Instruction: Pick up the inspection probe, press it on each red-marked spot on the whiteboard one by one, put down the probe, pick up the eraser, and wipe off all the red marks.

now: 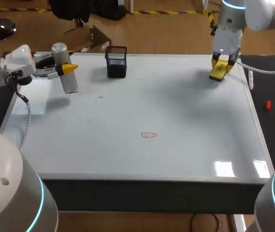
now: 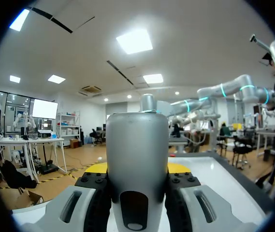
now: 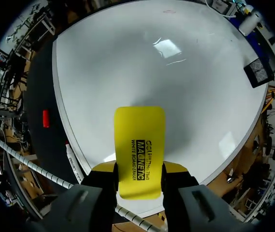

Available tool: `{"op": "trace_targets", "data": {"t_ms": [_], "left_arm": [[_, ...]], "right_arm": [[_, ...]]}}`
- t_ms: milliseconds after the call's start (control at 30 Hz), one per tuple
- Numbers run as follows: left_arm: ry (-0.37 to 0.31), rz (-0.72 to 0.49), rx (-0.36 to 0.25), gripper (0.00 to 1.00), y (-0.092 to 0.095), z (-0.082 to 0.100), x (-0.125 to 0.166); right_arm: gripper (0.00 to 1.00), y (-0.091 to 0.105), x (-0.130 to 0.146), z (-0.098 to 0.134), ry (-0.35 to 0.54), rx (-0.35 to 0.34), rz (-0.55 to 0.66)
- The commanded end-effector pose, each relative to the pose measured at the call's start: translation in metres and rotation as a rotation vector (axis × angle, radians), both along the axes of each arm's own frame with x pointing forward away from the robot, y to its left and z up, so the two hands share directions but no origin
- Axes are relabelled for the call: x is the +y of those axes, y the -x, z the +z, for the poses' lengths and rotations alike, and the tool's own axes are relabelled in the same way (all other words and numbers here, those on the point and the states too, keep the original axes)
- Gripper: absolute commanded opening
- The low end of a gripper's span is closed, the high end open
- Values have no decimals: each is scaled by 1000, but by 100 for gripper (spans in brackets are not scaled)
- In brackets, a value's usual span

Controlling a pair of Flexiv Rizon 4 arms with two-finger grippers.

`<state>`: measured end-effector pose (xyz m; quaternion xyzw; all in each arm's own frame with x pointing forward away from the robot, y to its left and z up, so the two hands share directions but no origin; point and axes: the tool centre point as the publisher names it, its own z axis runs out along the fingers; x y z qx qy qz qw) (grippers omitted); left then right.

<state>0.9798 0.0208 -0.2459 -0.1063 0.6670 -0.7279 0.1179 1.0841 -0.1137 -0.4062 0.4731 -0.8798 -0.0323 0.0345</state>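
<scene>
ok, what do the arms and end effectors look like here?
The left arm and right arm are white rounded links with glowing cyan rings at the joints, a pale wrapped cable off each wrist. The left end effector and right end effector: grey two-finger bodies, black inner faces, yellow tips.

Bright, lit frm above, glare on whiteboard (image 1: 185, 111) front, soft shadows
</scene>
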Motion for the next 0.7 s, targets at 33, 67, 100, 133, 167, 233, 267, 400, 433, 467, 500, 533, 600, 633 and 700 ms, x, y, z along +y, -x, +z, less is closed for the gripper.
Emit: {"op": "trace_targets", "data": {"t_ms": [33, 67, 100, 133, 167, 233, 267, 400, 433, 467, 500, 533, 600, 633, 700], "left_arm": [[-1, 5, -2, 0, 1, 1, -1], [-1, 5, -2, 0, 1, 1, -1], [-1, 5, -2, 0, 1, 1, -1], [-1, 5, -2, 0, 1, 1, -1], [-1, 5, -2, 0, 1, 1, -1], [-1, 5, -2, 0, 1, 1, -1], [-1, 5, -2, 0, 1, 1, -1], [-1, 5, -2, 0, 1, 1, -1], [-1, 5, -2, 0, 1, 1, -1], [-1, 5, -2, 0, 1, 1, -1], [-1, 5, -2, 0, 1, 1, -1], [-1, 5, -2, 0, 1, 1, -1], [-18, 17, -13, 0, -3, 7, 0], [-21, 12, -16, 0, -1, 11, -2], [-22, -1, -27, 0, 5, 15, -6]], "right_arm": [[0, -1, 0, 3, 4, 4, 2], [0, -1, 0, 3, 4, 4, 2], [0, -1, 0, 3, 4, 4, 2], [0, -1, 0, 3, 4, 4, 2], [0, -1, 0, 3, 4, 4, 2], [0, -1, 0, 3, 4, 4, 2], [0, -1, 0, 3, 4, 4, 2], [0, -1, 0, 3, 4, 4, 2], [0, -1, 0, 3, 4, 4, 2], [0, -1, 0, 3, 4, 4, 2], [0, -1, 0, 3, 4, 4, 2], [0, -1, 0, 3, 4, 4, 2], [0, -1, 0, 3, 4, 4, 2], [0, -1, 0, 3, 4, 4, 2], [0, -1, 0, 3, 4, 4, 2]]}}
